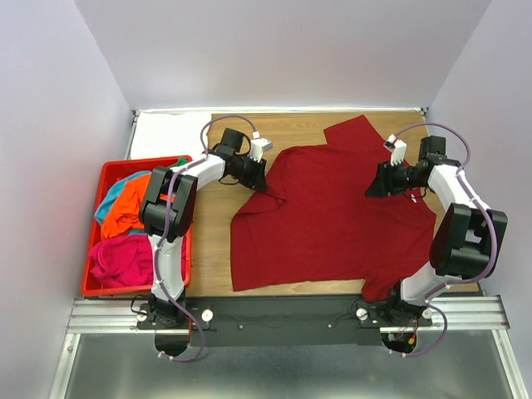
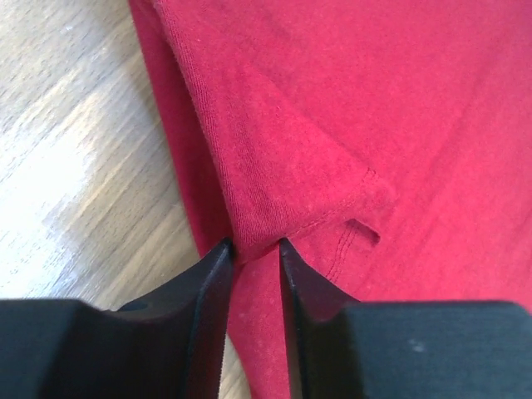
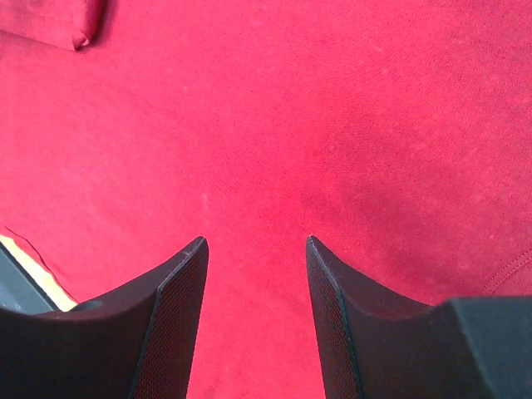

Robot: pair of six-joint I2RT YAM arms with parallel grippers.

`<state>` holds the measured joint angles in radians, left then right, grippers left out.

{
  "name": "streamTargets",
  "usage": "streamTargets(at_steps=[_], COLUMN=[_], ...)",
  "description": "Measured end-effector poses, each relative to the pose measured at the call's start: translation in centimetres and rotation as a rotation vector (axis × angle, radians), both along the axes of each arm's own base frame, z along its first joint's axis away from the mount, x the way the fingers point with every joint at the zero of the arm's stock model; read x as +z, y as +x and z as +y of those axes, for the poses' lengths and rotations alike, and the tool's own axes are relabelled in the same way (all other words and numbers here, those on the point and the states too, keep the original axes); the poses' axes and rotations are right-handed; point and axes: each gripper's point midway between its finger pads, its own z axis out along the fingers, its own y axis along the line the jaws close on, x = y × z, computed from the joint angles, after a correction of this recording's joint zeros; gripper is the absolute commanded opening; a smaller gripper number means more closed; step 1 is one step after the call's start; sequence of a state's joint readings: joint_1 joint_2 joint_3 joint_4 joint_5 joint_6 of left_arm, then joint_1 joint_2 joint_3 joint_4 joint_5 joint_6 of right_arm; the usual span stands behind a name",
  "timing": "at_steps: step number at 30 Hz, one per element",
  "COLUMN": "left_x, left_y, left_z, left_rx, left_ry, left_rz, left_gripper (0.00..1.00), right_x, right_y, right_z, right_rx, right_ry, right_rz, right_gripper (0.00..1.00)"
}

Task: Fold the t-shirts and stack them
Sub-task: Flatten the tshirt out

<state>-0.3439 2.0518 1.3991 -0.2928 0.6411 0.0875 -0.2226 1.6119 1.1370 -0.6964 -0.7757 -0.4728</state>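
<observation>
Dark red t-shirt [image 1: 332, 216] lies spread on the desk [image 1: 214, 224]. Its sleeve fold seems clenched in the left tool [image 2: 255, 249]; the right tool [image 3: 256, 245] hangs released over the cloth. First fold looks about to begin; next, the right tool needs its own grip.

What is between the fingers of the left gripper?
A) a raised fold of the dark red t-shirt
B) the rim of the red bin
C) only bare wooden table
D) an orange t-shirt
A: the left wrist view shows the left gripper pinching a ridge of cloth at the edge of the dark red t-shirt.
</observation>
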Motion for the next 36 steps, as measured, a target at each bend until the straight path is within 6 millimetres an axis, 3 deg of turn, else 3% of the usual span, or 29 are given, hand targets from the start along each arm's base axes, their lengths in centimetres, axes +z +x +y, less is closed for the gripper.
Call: streamTargets(at_steps=[3,6,13,17,23,24,29,32,36], left_x=[0.0,0.1,0.3,0.7,3.8,5.8,9.1,8.2,5.4], left_y=[-0.1,-0.2,0.2,2.1,6.9,8.7,12.3,13.0,13.8], left_z=[-0.1,-0.1,0.1,1.8,6.4,7.6,10.6,11.2,11.7], left_rx=[-0.005,-0.005,0.009,0.090,0.269,0.317,0.437,0.457,0.467], left_ry=[-0.005,-0.006,0.009,0.094,0.230,0.244,0.308,0.343,0.397], left_rz=[0.002,0.007,0.002,-0.034,-0.131,-0.181,-0.263,-0.254,-0.206], left_gripper=[0.11,0.00,0.00,0.00,0.00,0.00,0.00,0.00,0.00], right_x=[0.0,0.0,-0.2,-0.2,-0.2,-0.2,-0.2,-0.3,-1.4], right_y=[0.0,0.0,0.0,0.0,0.0,0.0,0.2,1.4,5.4], right_z=[0.0,0.0,0.0,0.0,0.0,0.0,-0.1,-0.6,-2.6], right_rx=[0.000,0.000,0.000,0.000,0.000,0.001,0.011,0.010,-0.018], right_ry=[0.000,0.000,0.001,0.001,0.001,0.000,-0.006,-0.021,-0.090], right_rz=[0.000,0.000,0.006,0.006,0.005,0.005,-0.005,-0.006,-0.006], right_gripper=[0.58,0.58,0.58,0.58,0.58,0.58,0.58,0.58,0.58])
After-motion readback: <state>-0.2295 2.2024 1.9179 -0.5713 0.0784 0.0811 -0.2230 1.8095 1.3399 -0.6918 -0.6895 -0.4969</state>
